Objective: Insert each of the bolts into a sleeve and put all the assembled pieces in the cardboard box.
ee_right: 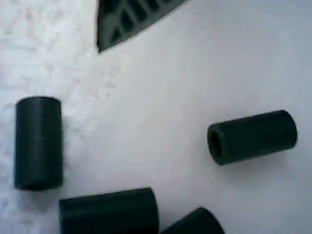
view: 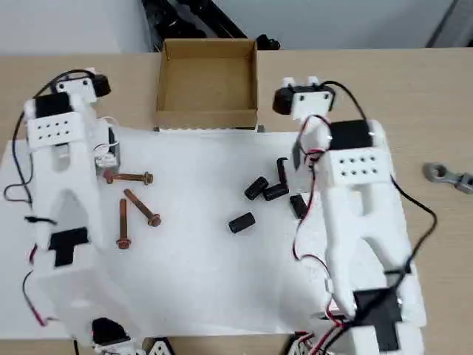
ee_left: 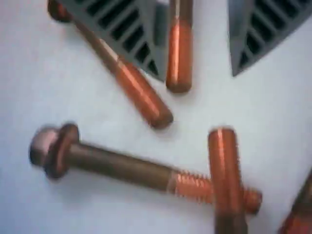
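Note:
Three copper bolts (view: 129, 177) (view: 142, 207) (view: 123, 223) lie on the white mat beside my left arm. My left gripper (ee_left: 197, 78) hangs open just above several bolts; one bolt shaft (ee_left: 178, 53) lies between its grey fingers (ee_left: 122, 34), and a flanged bolt (ee_left: 122, 168) lies nearer the camera. Several black sleeves (view: 256, 188) (view: 242, 222) are scattered at mid-mat. My right gripper (view: 294, 159) hovers low over them, open, with one finger (ee_right: 126, 19) showing above two sleeves (ee_right: 38, 141) (ee_right: 251, 136). The cardboard box (view: 208, 111) stands empty at the back.
A white mat (view: 199, 281) covers the table, with free room at its front middle. A metal wrench (view: 447, 176) lies on the bare wood at the far right. Cables trail from both arms.

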Controlling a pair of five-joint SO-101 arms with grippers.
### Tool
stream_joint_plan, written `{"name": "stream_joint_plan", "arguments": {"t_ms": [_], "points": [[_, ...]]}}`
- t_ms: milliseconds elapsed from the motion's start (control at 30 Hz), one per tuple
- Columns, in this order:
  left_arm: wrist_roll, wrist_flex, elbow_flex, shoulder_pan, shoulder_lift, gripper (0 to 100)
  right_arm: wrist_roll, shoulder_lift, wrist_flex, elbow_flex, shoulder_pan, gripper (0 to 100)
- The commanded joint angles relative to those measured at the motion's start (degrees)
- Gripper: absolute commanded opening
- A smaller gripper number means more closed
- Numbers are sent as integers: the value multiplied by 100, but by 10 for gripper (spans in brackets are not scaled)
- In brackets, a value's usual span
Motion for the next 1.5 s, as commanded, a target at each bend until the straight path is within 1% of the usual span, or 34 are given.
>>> {"name": "stream_joint_plan", "arguments": {"t_ms": [0, 167, 400, 533, 733, 867, 933, 1100, 1300, 1467], "points": [[53, 149, -901, 44, 440, 84, -211, 189, -145, -281, -119, 172], [53, 149, -1815, 44, 1116, 84, -229, 303, -365, -316, -119, 172], [53, 149, -2703, -26, 1354, 84, -229, 268, -611, -316, -119, 172], [0, 123, -2712, -18, 1407, 84, -246, 303, -725, -299, -119, 172], [35, 35, -2756, -18, 2171, 85, -246, 303, -822, -299, -119, 172], [35, -53, -2826, -44, 2514, 152, -246, 303, -822, -299, -119, 172], [44, -88, -3020, -79, 2541, 168, -246, 303, -822, -299, -119, 172], [44, -79, -3679, -88, 2602, 169, -255, 303, -831, -299, -119, 172], [44, -167, -3688, -97, 2681, 169, -255, 303, -831, -299, -119, 172], [44, -176, -3732, -141, 3191, 169, -255, 303, -831, -299, -119, 172]]}}
